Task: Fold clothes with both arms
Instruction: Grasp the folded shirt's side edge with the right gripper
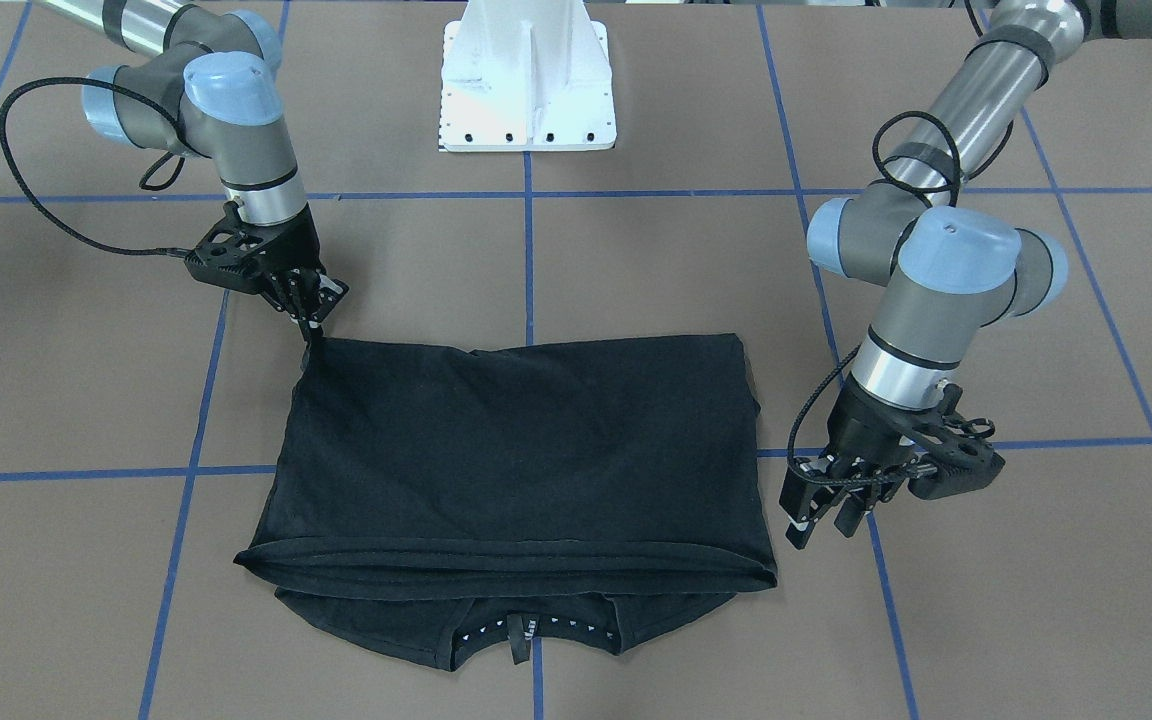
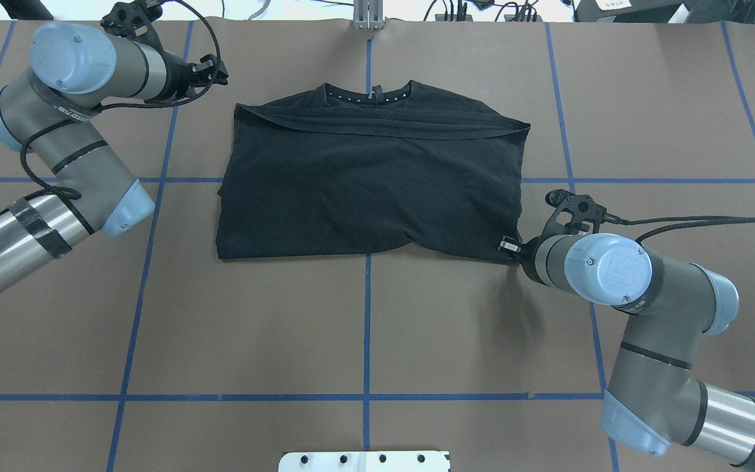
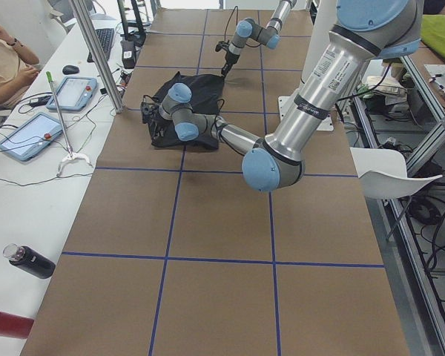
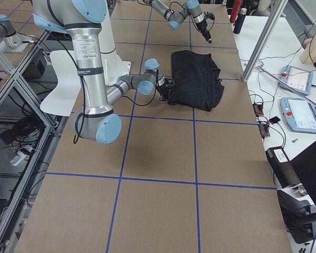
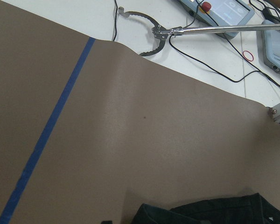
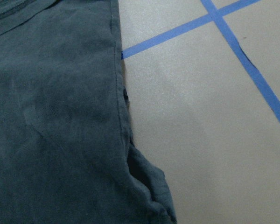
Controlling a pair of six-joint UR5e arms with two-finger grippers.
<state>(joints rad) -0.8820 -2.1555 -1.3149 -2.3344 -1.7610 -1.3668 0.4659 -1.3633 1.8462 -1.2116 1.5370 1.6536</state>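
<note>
Your right arm (image 2: 639, 314) reaches in low, elbow bent, wrist angled down and forward. The right hand (image 1: 311, 318) has its fingers drawn together, pinching the near corner of the T-shirt (image 1: 526, 450) at their tips. Your left arm (image 2: 63, 131) is folded back on itself, forearm raised, wrist turned toward the far side of the table. The left hand (image 1: 826, 520) hangs beside the garment's edge, not touching it, fingers (image 1: 798, 528) parted and pointing down, holding nothing.

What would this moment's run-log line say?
T-shirt: folded, collar showing | right hand: at near corner, seemingly pinching it | left hand: open, beside shirt, off cloth
</note>
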